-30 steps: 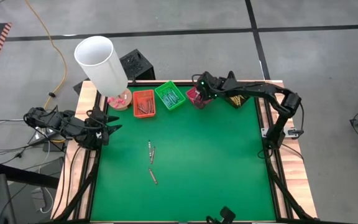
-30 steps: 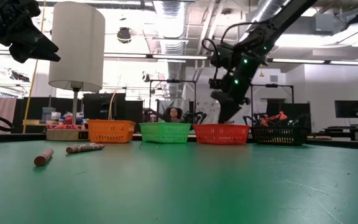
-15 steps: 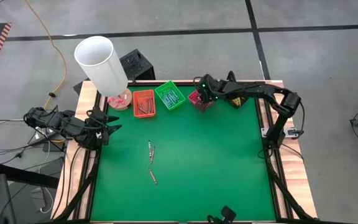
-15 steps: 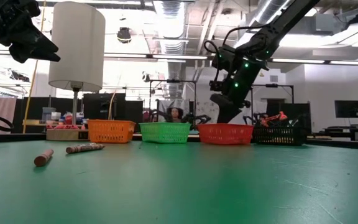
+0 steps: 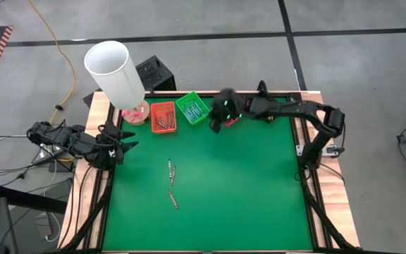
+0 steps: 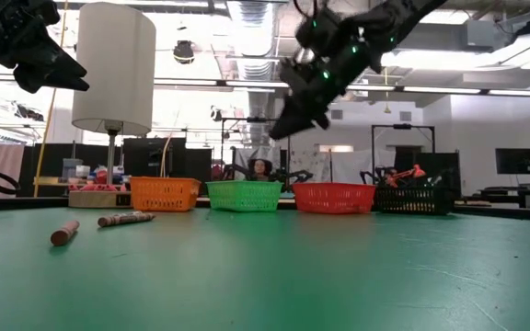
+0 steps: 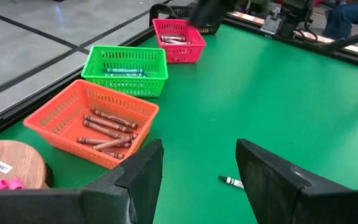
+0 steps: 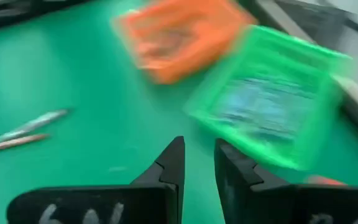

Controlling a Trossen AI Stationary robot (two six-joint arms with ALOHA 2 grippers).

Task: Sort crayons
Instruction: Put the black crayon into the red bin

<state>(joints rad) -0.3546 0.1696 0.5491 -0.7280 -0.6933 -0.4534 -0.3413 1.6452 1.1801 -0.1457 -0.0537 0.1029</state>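
Right pincer [image 5: 217, 125] hovers above the green surface [image 5: 245, 183] beside the green tray [image 5: 192, 108], fingers slightly parted (nothing held); three crayons [image 5: 171, 173] lie mid-surface.

I work in a lab or workshop hall. My green-topped bench [image 5: 224, 183] stands on a bare grey concrete floor [image 5: 189, 21] marked with dark tape lines, a yellow cable [image 5: 60, 53] trailing across it. Beyond the bench, exposed ceiling ducts [image 6: 256, 23], strip lights, dark equipment racks [image 6: 513, 165] and a seated person [image 6: 260, 168] fill the open room.
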